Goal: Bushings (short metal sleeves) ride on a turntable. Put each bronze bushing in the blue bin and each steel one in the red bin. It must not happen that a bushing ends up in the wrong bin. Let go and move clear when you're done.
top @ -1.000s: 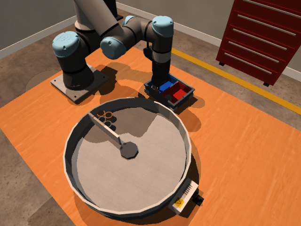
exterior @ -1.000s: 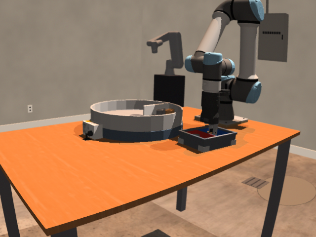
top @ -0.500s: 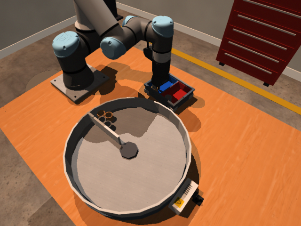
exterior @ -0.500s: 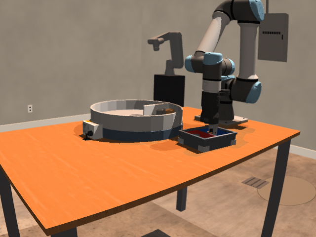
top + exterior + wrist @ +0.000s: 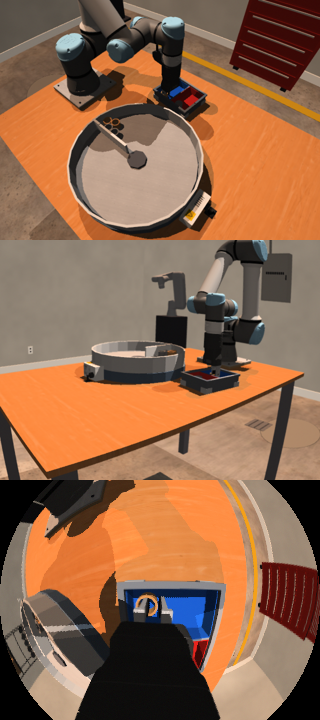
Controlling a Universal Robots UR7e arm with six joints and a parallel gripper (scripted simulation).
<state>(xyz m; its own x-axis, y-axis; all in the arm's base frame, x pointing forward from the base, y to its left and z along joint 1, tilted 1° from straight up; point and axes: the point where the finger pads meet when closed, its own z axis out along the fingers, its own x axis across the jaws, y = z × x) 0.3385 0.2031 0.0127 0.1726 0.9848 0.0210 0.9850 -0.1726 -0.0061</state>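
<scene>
Worktop (image 5: 258, 167) (image 5: 103, 415) (image 5: 190, 555): orange;
Bronze bushing (image 5: 156, 603): between and around the fingertips, over the blue bin (image 5: 177, 90) (image 5: 227, 373) (image 5: 185, 615); thin round ring;
Gripper (image 5: 165, 93) (image 5: 215, 373) (image 5: 154, 602): slightly open, gripping nothing

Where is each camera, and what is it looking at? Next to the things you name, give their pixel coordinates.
Top: high up, looking down at the turntable (image 5: 165, 178) (image 5: 134, 365) and bins; the arm (image 5: 171, 38) (image 5: 250, 291) shows.
Exterior: off to the side, above table height, looking across the table; the arm and gripper (image 5: 215, 374) show.
Wrist: on the arm, looking down past the dark gripper body into the blue bin (image 5: 187, 615).
Top and exterior share the turntable.
</scene>
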